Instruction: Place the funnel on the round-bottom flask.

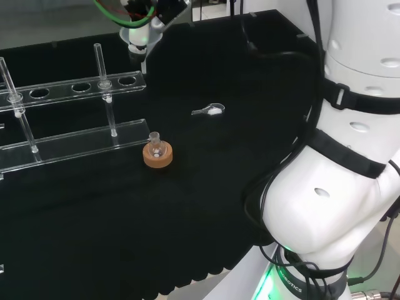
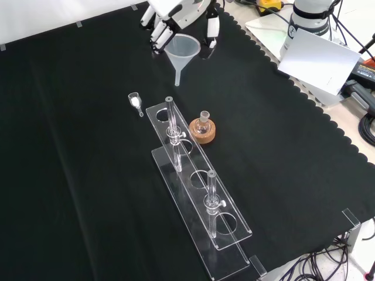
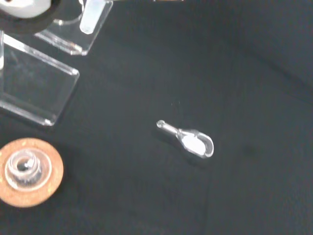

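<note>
In the front view the hand (image 2: 176, 14) hangs at the top edge, its fingers curled round the rim of a clear funnel (image 2: 181, 49) whose stem points down. The same hand (image 1: 157, 11) and funnel (image 1: 140, 39) show high at the top of the head view. The small round-bottom flask (image 2: 204, 120) stands upright on a cork ring (image 2: 202, 132) beside the rack, below and a little right of the funnel in the front view. Flask (image 1: 155, 145) and ring (image 1: 157, 157) sit mid-bench in the head view. The wrist view shows the flask at its lower left.
A clear acrylic rack (image 2: 199, 193) with two upright test tubes runs away from the flask. A small glass scoop (image 2: 136, 102) holding white powder lies on the cloth near the rack's end, and appears again as the scoop (image 3: 190, 142). The arm's white links (image 1: 350, 156) stand at the head view's right.
</note>
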Tool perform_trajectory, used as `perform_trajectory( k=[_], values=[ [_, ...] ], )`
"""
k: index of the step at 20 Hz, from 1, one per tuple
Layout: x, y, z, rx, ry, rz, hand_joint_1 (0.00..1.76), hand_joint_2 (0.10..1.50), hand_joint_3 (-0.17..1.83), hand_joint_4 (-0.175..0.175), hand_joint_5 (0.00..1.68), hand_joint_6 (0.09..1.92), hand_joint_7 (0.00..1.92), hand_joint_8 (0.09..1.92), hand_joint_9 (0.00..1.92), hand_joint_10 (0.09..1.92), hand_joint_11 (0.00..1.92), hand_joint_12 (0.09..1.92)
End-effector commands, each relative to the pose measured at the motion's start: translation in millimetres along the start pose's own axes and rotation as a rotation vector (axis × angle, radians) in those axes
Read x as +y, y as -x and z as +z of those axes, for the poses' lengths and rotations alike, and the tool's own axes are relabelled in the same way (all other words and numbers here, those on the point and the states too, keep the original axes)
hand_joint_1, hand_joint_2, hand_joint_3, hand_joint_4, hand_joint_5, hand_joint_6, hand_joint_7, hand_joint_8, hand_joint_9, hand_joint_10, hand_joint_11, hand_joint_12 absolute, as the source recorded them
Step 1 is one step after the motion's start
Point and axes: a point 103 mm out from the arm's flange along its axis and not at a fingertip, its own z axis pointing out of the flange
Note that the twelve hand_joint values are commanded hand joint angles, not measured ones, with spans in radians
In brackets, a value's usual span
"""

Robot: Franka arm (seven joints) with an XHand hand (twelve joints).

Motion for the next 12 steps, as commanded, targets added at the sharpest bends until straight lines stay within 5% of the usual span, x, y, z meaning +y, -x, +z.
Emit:
perform_trajectory(
  k=[1,12],
  values=[
    [-25,-4,16,0.014,-0.022,0.028,0.82,0.68,0.58,-0.032,0.61,0.76,0.74,0.71,1.08,0.44,0.53,1.35],
    [-30,-24,36,-0.005,-0.072,0.015,0.81,0.68,0.58,-0.031,0.63,0.77,0.74,0.71,1.08,0.44,0.54,1.34]
  ],
)
